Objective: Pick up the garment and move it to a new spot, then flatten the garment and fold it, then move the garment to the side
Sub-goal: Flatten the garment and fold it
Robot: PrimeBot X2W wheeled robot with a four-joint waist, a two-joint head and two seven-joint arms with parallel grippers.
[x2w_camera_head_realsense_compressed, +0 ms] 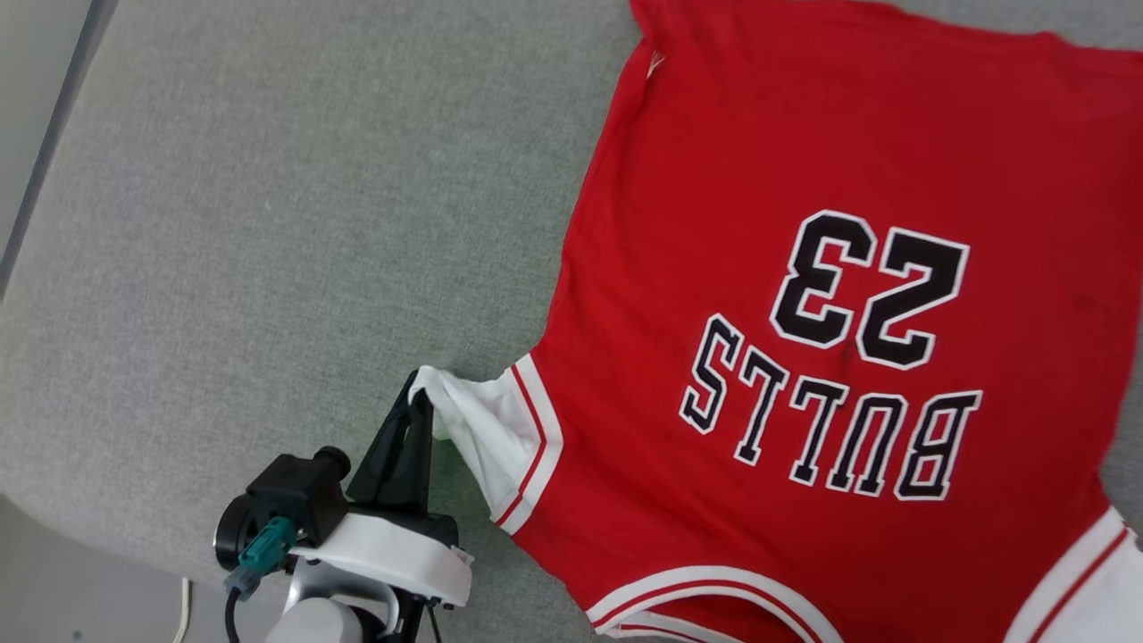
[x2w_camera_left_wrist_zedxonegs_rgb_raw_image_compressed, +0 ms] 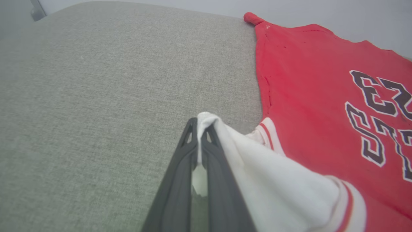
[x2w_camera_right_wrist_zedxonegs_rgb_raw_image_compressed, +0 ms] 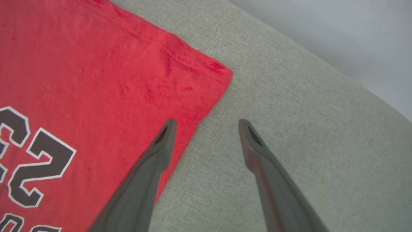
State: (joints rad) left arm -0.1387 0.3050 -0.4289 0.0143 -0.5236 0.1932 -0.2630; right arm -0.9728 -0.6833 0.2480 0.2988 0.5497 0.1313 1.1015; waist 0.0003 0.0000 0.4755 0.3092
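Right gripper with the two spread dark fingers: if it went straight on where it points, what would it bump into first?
Most likely the grey woven surface, just beside the edge of the red soft-fabric T-shirt. The right gripper is open, and one finger might catch that edge. Depth is hard to judge.

A grey woven upholstered surface (x2w_camera_head_realsense_compressed: 268, 223), padded and rounded at its edges, lies under soft, even light. Along its left edge runs a thin dark strip (x2w_camera_head_realsense_compressed: 51, 134), with smooth pale grey ground (x2w_camera_head_realsense_compressed: 27, 89) beyond.
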